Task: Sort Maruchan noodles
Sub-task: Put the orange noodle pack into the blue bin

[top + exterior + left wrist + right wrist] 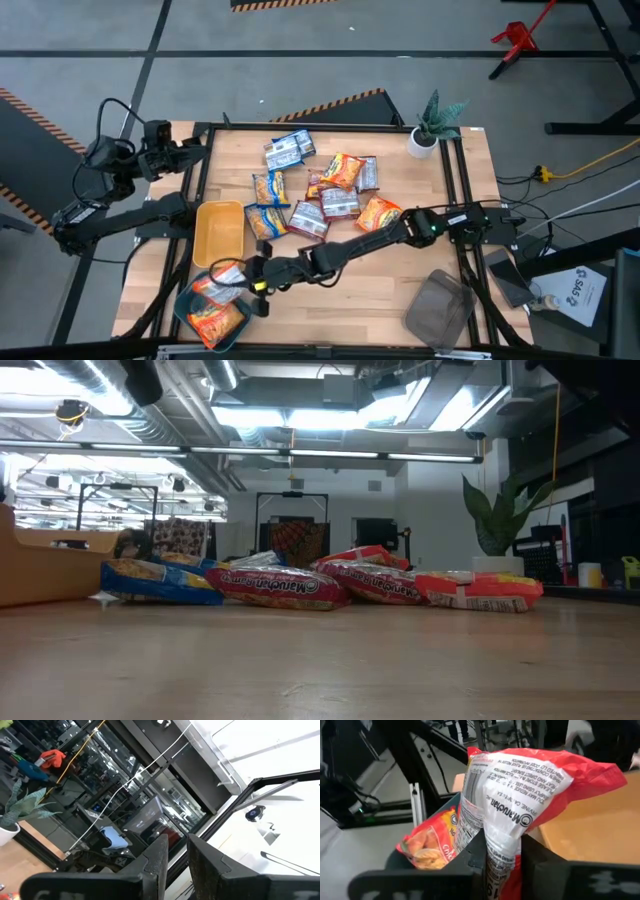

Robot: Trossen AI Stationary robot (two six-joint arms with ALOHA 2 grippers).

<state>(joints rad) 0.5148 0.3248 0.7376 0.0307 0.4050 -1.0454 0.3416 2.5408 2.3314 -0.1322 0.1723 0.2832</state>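
The right arm was stretched way across the tabletop (400,290), its right gripper (502,852) parked just over the teal tray (190,312) at the near-left corner. Its jaws were pinched nearly closed on one end of an orange packet (530,785), so it dangled upright above the tray, probably about to join the other orange one (215,318) lying in there. "Maruchan" was readable on the silvery back panel, next to a barcode; the small print was too fine for me. The yellow tray (220,232) beside it looked bare, likely meant for another colour. The remaining noodles (325,190) sat in a loose pile mid-table, "Maruchan" showing on a red one (280,588). The left gripper (175,862) waited off the left edge, jaws slightly apart, holding nothing.
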